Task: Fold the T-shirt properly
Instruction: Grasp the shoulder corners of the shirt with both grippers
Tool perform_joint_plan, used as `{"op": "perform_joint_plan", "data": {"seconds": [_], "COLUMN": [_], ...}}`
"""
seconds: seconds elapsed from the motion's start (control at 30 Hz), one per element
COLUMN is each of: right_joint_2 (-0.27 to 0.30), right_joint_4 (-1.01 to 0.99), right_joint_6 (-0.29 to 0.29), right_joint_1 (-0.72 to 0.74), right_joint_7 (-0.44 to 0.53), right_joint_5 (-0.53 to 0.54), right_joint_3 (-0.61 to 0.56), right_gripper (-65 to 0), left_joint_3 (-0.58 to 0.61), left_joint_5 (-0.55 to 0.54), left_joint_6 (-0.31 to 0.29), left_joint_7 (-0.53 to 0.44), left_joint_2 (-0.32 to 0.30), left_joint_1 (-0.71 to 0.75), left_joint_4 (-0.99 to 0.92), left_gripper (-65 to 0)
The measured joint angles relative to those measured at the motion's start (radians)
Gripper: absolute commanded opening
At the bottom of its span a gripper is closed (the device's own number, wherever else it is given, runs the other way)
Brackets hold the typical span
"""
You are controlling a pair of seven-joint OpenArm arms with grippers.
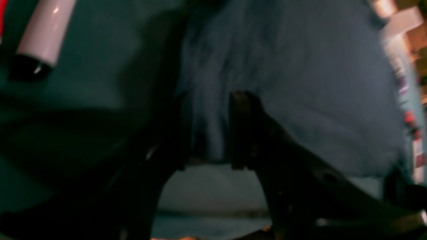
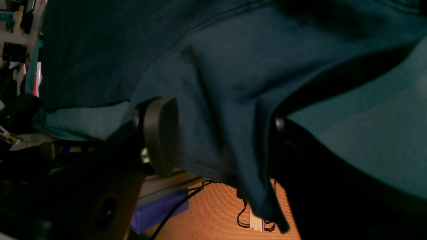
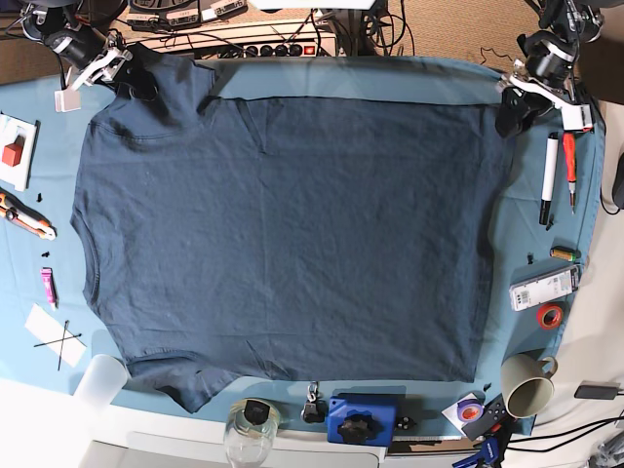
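Note:
The dark navy T-shirt (image 3: 283, 234) lies spread flat on the teal table cloth (image 3: 526, 234), its neck end towards the left of the base view. My right gripper (image 3: 141, 83) is at the shirt's far left corner; in its wrist view the fingers (image 2: 160, 133) have a hanging fold of shirt (image 2: 220, 100) between them. My left gripper (image 3: 509, 115) is at the far right corner; in its blurred wrist view the dark fingers (image 1: 241, 130) stand apart with a strip of shirt fabric (image 1: 210, 133) between them.
Pens (image 3: 549, 177) lie right of the shirt, with a red tape roll (image 3: 551, 315) and a mug (image 3: 526, 387) further forward. A plastic cup (image 3: 100, 380), a glass (image 3: 252, 429) and a blue tool (image 3: 363, 419) line the front edge. A white box (image 3: 12, 151) sits left.

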Motion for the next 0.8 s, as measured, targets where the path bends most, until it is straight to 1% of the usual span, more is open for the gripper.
{"op": "perform_joint_plan", "data": {"seconds": [0.03,0.07,0.13,0.17,0.2,0.27,0.4,0.47,0.53,0.6,0.67,0.8], "right_joint_2": [0.0,0.0,0.0,0.0,0.0,0.0,0.0,0.0,0.0,0.0,0.0,0.0], "right_joint_4": [0.0,0.0,0.0,0.0,0.0,0.0,0.0,0.0,0.0,0.0,0.0,0.0], "right_joint_6": [0.0,0.0,0.0,0.0,0.0,0.0,0.0,0.0,0.0,0.0,0.0,0.0], "right_joint_1": [0.0,0.0,0.0,0.0,0.0,0.0,0.0,0.0,0.0,0.0,0.0,0.001], "right_joint_7": [0.0,0.0,0.0,0.0,0.0,0.0,0.0,0.0,0.0,0.0,0.0,0.0], "right_joint_5": [0.0,0.0,0.0,0.0,0.0,0.0,0.0,0.0,0.0,0.0,0.0,0.0], "right_joint_3": [0.0,0.0,0.0,0.0,0.0,0.0,0.0,0.0,0.0,0.0,0.0,0.0], "right_gripper": [-30.0,-30.0,-30.0,-30.0,-30.0,-30.0,-30.0,-30.0,-30.0,-30.0,-30.0,-30.0], "left_joint_3": [0.0,0.0,0.0,0.0,0.0,0.0,0.0,0.002,0.002,0.0,-0.003,-0.006], "left_joint_5": [0.029,0.048,0.064,0.079,0.089,0.089,0.105,0.111,0.107,0.086,0.06,0.019], "left_joint_6": [0.0,0.0,-0.003,-0.004,-0.003,0.034,0.064,0.1,0.115,0.116,0.119,0.115], "left_joint_7": [0.0,0.0,0.0,-0.001,-0.009,-0.012,-0.012,-0.011,0.008,0.045,0.088,0.149], "left_joint_2": [0.0,0.0,0.0,0.0,0.0,-0.001,0.001,0.004,0.006,0.004,-0.002,-0.003], "left_joint_1": [0.0,0.0,0.0,-0.003,-0.004,-0.007,-0.011,-0.02,-0.028,-0.031,-0.034,-0.04], "left_joint_4": [0.0,0.0,0.0,0.0,0.0,0.001,0.002,0.004,0.006,0.008,0.01,0.01], "left_gripper": [-41.3,-36.6,-25.8,-21.9,-19.7,-19.5,-19.5,-19.5,-19.5,-19.6,-21.1,-28.4]}}
